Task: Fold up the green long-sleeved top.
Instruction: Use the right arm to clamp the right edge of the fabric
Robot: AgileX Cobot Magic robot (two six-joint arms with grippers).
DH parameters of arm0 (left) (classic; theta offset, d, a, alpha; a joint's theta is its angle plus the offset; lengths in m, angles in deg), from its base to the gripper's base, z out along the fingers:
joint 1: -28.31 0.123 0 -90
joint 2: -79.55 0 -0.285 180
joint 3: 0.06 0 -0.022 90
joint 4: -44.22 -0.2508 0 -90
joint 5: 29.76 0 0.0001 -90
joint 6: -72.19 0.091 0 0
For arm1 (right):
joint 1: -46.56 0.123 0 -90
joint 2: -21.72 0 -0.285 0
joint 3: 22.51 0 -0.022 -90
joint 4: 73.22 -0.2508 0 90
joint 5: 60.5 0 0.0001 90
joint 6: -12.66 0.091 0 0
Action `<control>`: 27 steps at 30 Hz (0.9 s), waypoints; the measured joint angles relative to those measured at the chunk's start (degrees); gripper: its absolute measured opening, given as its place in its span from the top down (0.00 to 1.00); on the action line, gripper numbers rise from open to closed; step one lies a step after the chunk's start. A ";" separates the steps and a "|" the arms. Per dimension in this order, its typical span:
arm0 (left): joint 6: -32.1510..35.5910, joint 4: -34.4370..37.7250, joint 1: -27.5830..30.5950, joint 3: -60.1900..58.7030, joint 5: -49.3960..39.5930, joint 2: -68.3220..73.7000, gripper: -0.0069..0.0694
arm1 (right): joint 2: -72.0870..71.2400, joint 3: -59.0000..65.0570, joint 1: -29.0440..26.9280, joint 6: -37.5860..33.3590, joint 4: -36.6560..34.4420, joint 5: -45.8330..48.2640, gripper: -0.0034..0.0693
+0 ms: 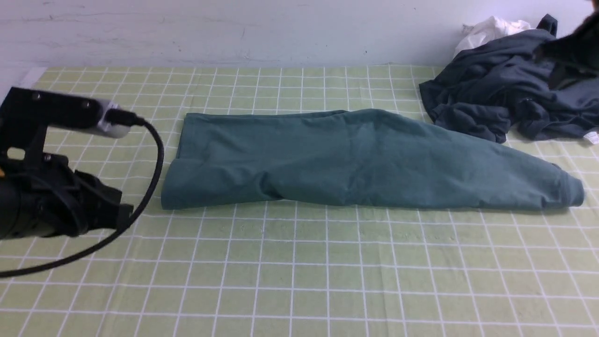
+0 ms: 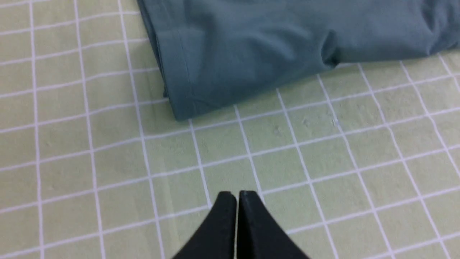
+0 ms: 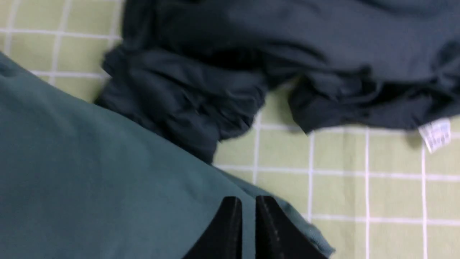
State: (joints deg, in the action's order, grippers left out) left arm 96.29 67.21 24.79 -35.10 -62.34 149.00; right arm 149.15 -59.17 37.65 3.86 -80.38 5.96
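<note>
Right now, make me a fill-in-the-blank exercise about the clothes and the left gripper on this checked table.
The crumpled charcoal-grey garment lies to the robot's ___ of the folded teal-green cotton long-sleeved top.
The small crumpled cloth behind that grey garment is ___.
The left gripper has its black jaws ___, holding nothing.
Missing words: right; white; shut.

In the front view the right arm (image 1: 579, 44) is only a dark blur in the top right corner; the left arm (image 1: 42, 206) runs off the left edge. The white cloth (image 1: 491, 29) is mostly hidden behind the charcoal garment (image 1: 496, 89), whose small tag (image 3: 436, 133) is too blurred to read. Both wrist views crop the green top (image 3: 90, 187).
</note>
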 joint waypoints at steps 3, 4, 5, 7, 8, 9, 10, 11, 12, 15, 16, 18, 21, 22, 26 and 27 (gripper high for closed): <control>1.71 0.00 0.00 -0.37 -6.86 -2.39 0.91 | -1.65 6.26 -1.70 1.74 0.33 -0.63 0.86; 2.30 -0.06 0.00 -0.37 -9.11 -2.87 0.91 | -1.95 7.67 -1.88 1.97 0.68 -0.92 0.86; 3.22 -0.06 0.00 -0.37 -12.12 -3.32 0.91 | -2.39 11.00 -2.39 2.38 1.58 -1.77 0.84; 4.53 -0.10 0.00 -0.43 -15.00 -3.47 0.91 | -2.47 14.41 -2.89 3.23 3.00 -3.63 0.81; 5.23 0.02 0.00 -0.43 -15.56 -3.47 0.91 | -2.26 17.16 -3.09 3.81 3.90 -5.25 0.78; 6.04 0.23 0.00 -0.43 -15.18 -3.47 0.91 | -1.64 19.38 -3.48 4.37 4.55 -7.00 0.74; 6.45 0.31 0.00 -0.43 -14.73 -3.47 0.91 | -1.05 20.53 -3.65 4.97 4.66 -7.93 0.71; 6.70 0.35 0.00 -0.43 -14.08 -3.47 0.91 | -0.53 21.36 -3.73 5.37 4.66 -8.70 0.68; 6.90 0.43 0.00 -0.43 -13.28 -3.47 0.91 | 0.45 22.03 -3.86 6.10 4.60 -9.33 0.63; 7.37 0.58 0.00 -0.43 -12.08 -3.47 0.91 | 3.18 22.54 -3.93 6.89 2.91 -10.95 0.50; 7.58 0.58 0.00 -0.43 -12.08 -3.47 0.91 | 3.82 22.66 -3.93 6.93 1.96 -11.78 0.44; 8.14 0.58 0.00 -0.43 -12.08 -3.47 0.91 | 4.31 22.66 -3.93 6.93 1.05 -13.24 0.38; 8.40 0.46 0.00 -0.43 -12.08 -3.47 0.91 | 4.45 22.66 -3.93 7.00 0.75 -14.49 0.37; 8.40 0.28 0.00 -0.43 -12.08 -3.47 0.91 | 4.45 22.66 -3.93 6.94 0.66 -14.76 0.39; 8.44 -0.29 0.00 -0.43 -12.08 -3.47 0.91 | 4.49 22.66 -3.93 3.42 0.85 -15.16 0.61; 8.50 -0.35 0.00 -0.43 -12.08 -3.47 0.91 | 4.43 22.66 -3.93 2.08 0.85 -15.16 0.68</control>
State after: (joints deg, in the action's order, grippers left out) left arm 104.79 66.87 24.79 -35.53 -74.42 145.53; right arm 153.58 -36.51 33.72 5.94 -79.53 -9.20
